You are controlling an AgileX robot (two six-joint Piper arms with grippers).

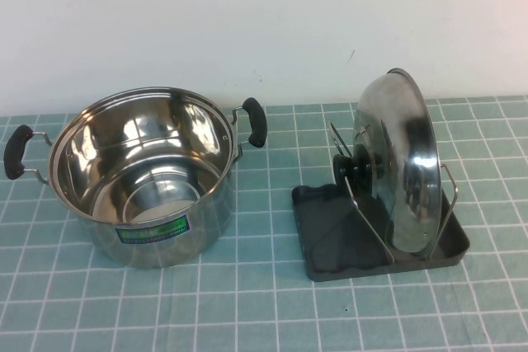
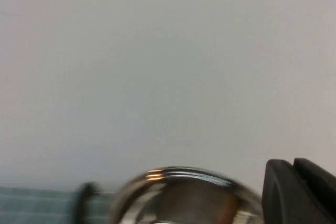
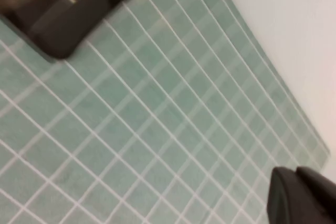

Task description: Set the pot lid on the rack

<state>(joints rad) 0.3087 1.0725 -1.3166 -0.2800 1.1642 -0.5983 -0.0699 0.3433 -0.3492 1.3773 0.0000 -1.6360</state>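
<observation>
The pot lid point(image 1: 402, 162) stands on edge in the rack point(image 1: 330, 237), leaning between the wire loops, its black knob point(image 1: 350, 169) facing the pot. Neither arm shows in the high view. In the left wrist view my left gripper point(image 2: 293, 165) is shut and empty, with its fingers together, and it looks over the pot's rim point(image 2: 184, 179) at the wall. In the right wrist view my right gripper point(image 3: 295, 171) is shut and empty over the tiled table, away from the rack's corner point(image 3: 68, 17).
The two-handled steel pot point(image 1: 140, 175) with a green label stands open at the left, its black handles point(image 1: 254, 121) sticking out at both sides. A green tiled cloth point(image 1: 247, 311) covers the table. A white wall is at the back.
</observation>
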